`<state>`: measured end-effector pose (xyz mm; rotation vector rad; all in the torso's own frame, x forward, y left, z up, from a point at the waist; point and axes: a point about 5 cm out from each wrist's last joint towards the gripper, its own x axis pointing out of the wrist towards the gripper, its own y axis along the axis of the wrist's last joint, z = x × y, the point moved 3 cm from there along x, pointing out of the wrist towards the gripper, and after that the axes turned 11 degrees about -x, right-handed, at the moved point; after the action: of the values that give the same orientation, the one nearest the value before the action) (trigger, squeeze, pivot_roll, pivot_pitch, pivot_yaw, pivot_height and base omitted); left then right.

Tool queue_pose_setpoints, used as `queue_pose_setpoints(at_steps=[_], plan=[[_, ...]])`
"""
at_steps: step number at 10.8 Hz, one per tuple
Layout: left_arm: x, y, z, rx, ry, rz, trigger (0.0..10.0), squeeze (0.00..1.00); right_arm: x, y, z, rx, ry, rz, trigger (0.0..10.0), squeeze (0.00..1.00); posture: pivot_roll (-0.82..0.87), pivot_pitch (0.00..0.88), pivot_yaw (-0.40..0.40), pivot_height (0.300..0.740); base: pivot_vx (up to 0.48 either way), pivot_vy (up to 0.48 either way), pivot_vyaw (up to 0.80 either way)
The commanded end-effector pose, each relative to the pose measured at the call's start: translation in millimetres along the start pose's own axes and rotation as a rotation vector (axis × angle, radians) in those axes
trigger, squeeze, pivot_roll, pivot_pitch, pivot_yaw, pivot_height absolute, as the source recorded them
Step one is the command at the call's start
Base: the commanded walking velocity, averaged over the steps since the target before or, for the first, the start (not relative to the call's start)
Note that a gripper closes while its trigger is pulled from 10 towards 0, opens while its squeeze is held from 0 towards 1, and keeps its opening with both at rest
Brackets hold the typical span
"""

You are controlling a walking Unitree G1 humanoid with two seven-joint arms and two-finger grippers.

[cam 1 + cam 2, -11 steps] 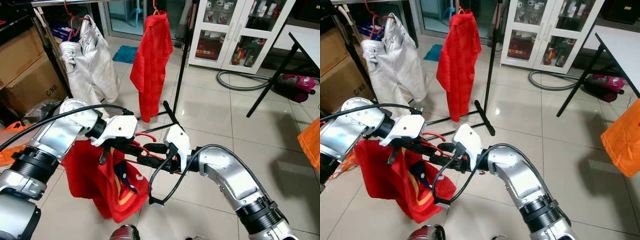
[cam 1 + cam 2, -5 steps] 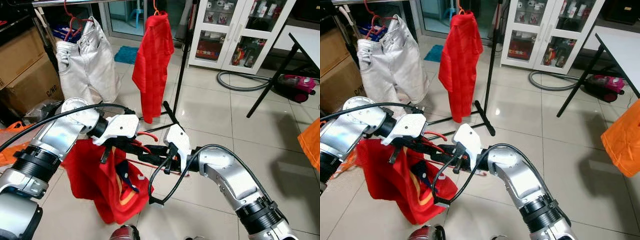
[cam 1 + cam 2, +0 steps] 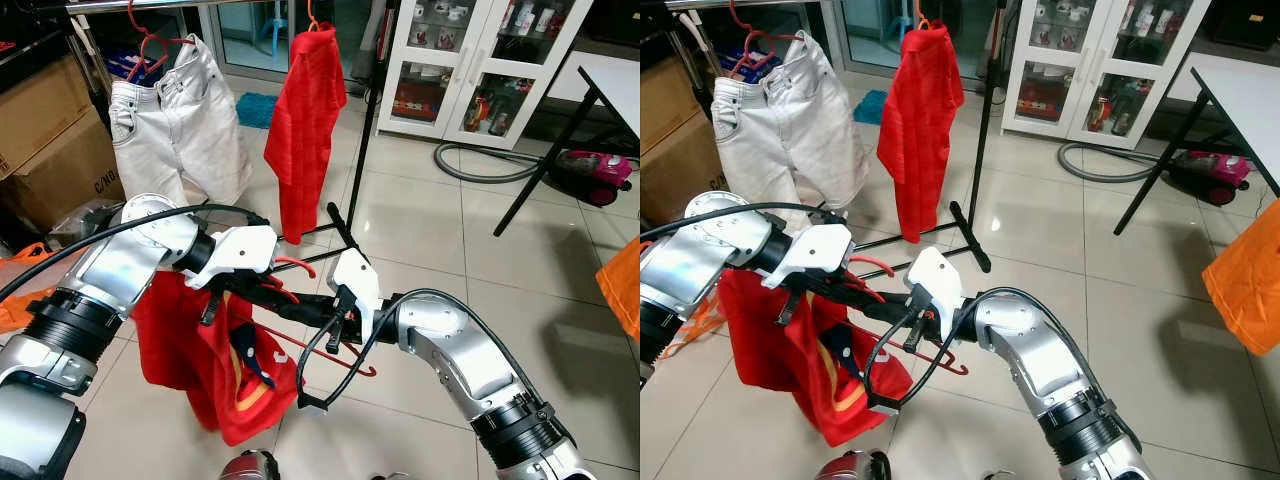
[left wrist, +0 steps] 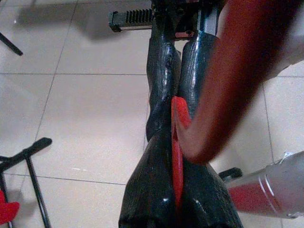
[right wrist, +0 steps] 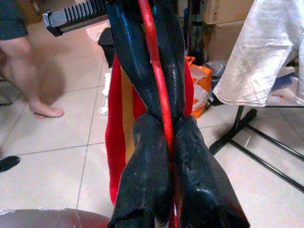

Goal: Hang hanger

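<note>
Right now both the left gripper (image 3: 262, 292) and right gripper (image 3: 300, 310) pinch the thin red hanger (image 3: 330, 352), which looks light and bendy under its floppy shirt (image 3: 215, 365), well below the clothes rail (image 3: 130, 5)

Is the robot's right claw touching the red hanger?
Touching. The right wrist view shows the red hanger pinched between the right gripper's two black fingers.

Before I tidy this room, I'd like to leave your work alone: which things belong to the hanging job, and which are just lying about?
Job:
red hanger
red shirt on it
left gripper
right gripper
clothes rail

Lying about:
vacuum cleaner
cardboard box
glass cabinet
</note>
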<state>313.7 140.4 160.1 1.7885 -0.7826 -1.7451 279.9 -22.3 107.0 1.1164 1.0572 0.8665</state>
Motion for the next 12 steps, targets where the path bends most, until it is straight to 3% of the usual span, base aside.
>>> queue_pose_setpoints(at_steps=[1, 2, 12], plan=[[-10.7, 20.8, -2.8, 0.061, 0.007, 0.059, 10.0, 0.51, -3.3, -0.8, 5.3, 0.006, -0.025, 0.001, 0.0, 0.0, 0.03, 0.047, 0.024, 0.74, 0.0, 0.0, 0.0], [-11.5, 21.7, -0.2, 0.056, -0.014, 0.062, 10.0, 1.0, -3.4, -1.0, 6.0, 0.008, -0.028, 0.002, 0.0, 0.0, 0.03, 0.047, 0.024, 0.74, 0.0, 0.0, 0.0], [-12.7, 21.3, 0.8, 0.057, -0.019, 0.063, 10.0, 1.0, -2.7, -0.8, 6.4, 0.008, -0.03, 0.003, 0.0, 0.0, 0.03, 0.049, 0.023, 0.74, 0.0, 0.0, 0.0]])
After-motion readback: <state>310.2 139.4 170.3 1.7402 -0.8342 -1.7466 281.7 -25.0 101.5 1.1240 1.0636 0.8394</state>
